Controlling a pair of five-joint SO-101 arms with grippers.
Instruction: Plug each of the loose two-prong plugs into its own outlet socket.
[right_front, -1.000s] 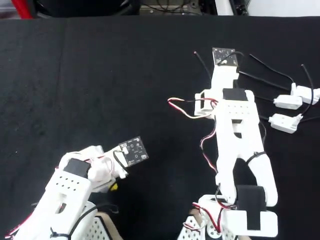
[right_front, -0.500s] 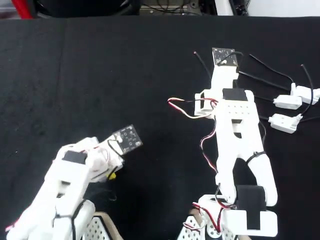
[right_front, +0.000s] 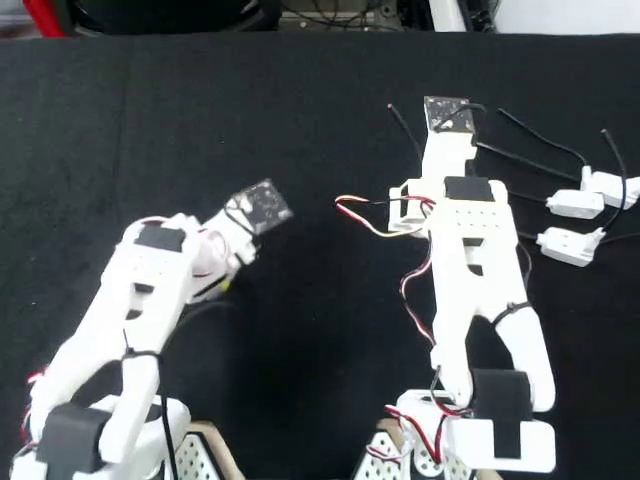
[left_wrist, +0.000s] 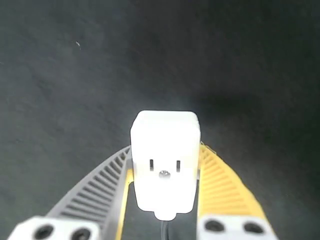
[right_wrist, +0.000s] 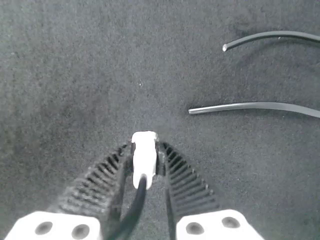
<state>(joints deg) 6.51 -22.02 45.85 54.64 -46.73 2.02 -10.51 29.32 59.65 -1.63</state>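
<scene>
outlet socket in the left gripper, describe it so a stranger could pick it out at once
Over the black table, find the left gripper, with one grey and one yellow finger. Clamped between them is the outlet socket: a chunky white block with two slots on its face, unlike the slim white plug in the right gripper.

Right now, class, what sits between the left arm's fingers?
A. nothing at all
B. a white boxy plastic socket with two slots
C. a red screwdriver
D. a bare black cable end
B: the left wrist view shows the white boxy plastic socket, its two slots facing the camera, clamped between the grey and yellow fingers.
</scene>
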